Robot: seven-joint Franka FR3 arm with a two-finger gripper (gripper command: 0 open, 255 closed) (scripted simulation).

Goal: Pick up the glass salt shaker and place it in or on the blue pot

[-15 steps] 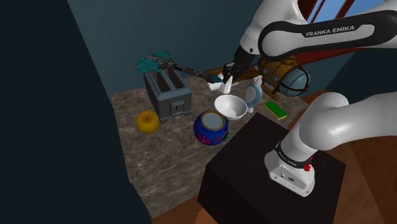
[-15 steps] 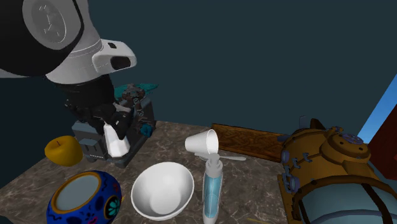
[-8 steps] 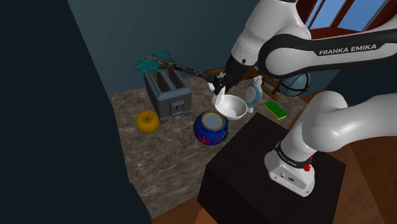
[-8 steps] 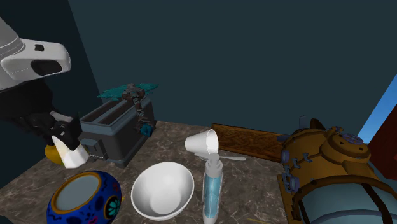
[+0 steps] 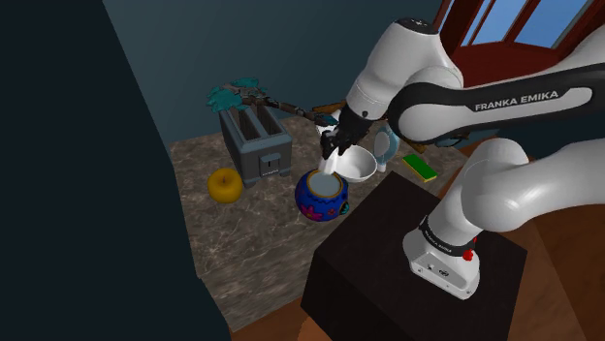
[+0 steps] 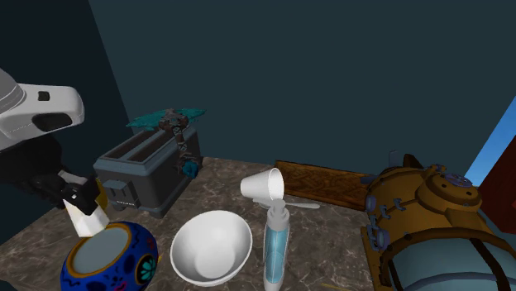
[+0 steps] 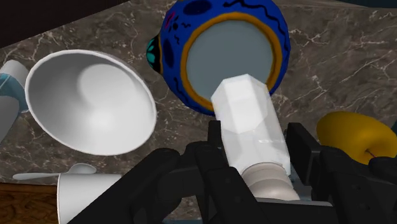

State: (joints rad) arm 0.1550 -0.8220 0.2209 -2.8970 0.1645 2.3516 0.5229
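Observation:
My black gripper (image 7: 253, 151) is shut on the salt shaker (image 7: 249, 123), a white faceted bottle with a pale cap, held base-down. The shaker's base hangs just above the rim of the blue pot (image 7: 232, 51), a round painted pot with an orange-ringed mouth. In the shoulder view the gripper (image 5: 334, 147) holds the shaker (image 5: 331, 162) tilted over the pot (image 5: 322, 194). In the second exterior view the shaker (image 6: 87, 221) touches or nearly touches the pot (image 6: 112, 256) at its mouth.
A white bowl (image 6: 211, 245) sits right beside the pot. A blue-filled dispenser (image 6: 275, 240) and white cup (image 6: 263, 183) stand beyond it. A grey toaster (image 5: 255, 143), a yellow apple (image 5: 225, 184), a brass diving helmet (image 6: 426, 219) and a green sponge (image 5: 421, 166) ring the counter (image 5: 233, 242).
The gripper carried the shaker from beside the toaster, down and across the bowl's edge, until it hangs over the blue pot's mouth.

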